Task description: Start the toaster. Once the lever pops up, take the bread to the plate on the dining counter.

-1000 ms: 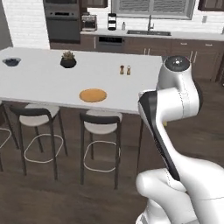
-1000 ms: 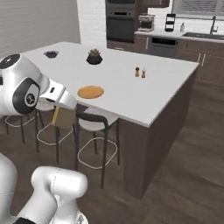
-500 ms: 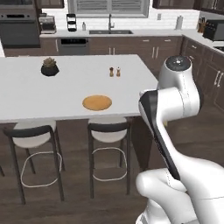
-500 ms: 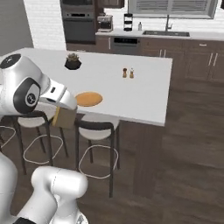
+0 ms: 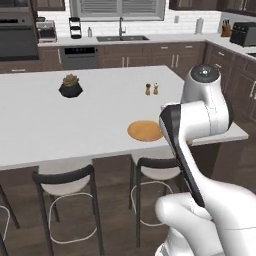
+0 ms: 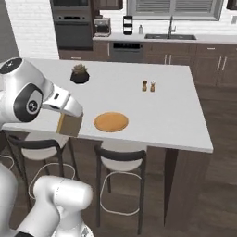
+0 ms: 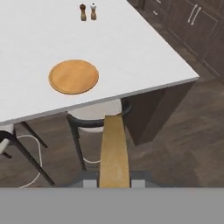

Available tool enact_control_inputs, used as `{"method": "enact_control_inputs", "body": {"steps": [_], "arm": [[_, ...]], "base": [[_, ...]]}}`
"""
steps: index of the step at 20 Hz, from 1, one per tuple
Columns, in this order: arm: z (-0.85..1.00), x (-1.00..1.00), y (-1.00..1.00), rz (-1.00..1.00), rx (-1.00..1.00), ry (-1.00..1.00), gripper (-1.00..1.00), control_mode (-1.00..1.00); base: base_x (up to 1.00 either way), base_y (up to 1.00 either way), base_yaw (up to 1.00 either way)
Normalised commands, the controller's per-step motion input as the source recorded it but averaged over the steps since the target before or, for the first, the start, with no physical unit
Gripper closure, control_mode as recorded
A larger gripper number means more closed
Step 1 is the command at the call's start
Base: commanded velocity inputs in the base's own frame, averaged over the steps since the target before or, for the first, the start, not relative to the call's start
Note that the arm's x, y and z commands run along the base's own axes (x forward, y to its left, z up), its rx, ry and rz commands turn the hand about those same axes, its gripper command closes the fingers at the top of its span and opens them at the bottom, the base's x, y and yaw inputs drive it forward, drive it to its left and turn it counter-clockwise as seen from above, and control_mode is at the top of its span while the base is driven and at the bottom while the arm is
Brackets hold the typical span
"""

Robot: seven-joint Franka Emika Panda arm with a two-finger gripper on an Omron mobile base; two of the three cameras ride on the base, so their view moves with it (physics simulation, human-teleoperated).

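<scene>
Nearest you, the gripper (image 7: 114, 183) is clenched on the bread (image 7: 114, 151); in the hand view the tan slice stands edge-on, rising straight up from between the fingertips. In the right base view the same bread (image 6: 68, 125) hangs as a brown square under the white hand, at the near edge of the dining counter (image 6: 176, 115), held off the surface and left of the plate (image 6: 111, 121).

Below and just past the slice, note two chairs (image 5: 65, 192) with dark frames and pale seats, tucked under the near edge of the counter; one sits almost directly under the plate.

The plate (image 7: 73, 76) lies flat on the white top, close to the near edge and toward its right end. It is bare, round, orange-brown, with a slight rim. In the left base view the plate (image 5: 145, 130) is partly hidden on its right side by the arm.

Farther back on the counter, a pair of small shakers (image 7: 88, 12), one brown and one white-topped, stand upright side by side, well apart from the plate. To the far left of them is a black plant pot (image 5: 70, 86) with a small green plant.

Beyond the counter you have the back wall: dark cabinets, a sink (image 6: 170, 36) with a tall faucet under a window, and a built-in oven (image 6: 71, 23) at far left
</scene>
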Motion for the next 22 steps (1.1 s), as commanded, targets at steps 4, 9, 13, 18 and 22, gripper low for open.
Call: {"method": "enact_control_inputs", "body": {"steps": [4,9,13,18,22], "arm": [[0.0,0.0,0.0,0.0,0.0,0.0,1.0,1.0],[0.0,0.0,0.0,0.0,0.0,0.0,1.0,1.0],[0.0,0.0,0.0,0.0,0.0,0.0,1.0,1.0],[0.0,0.23,0.0,0.04,0.0,0.0,1.0,-1.0],[-0.08,0.52,-0.19,0.24,0.16,0.0,1.0,-1.0]], "base": [[0.96,0.12,0.0],[0.79,0.05,0.0],[0.65,0.0,0.04],[0.35,0.0,0.02],[0.0,0.0,0.0]]}}
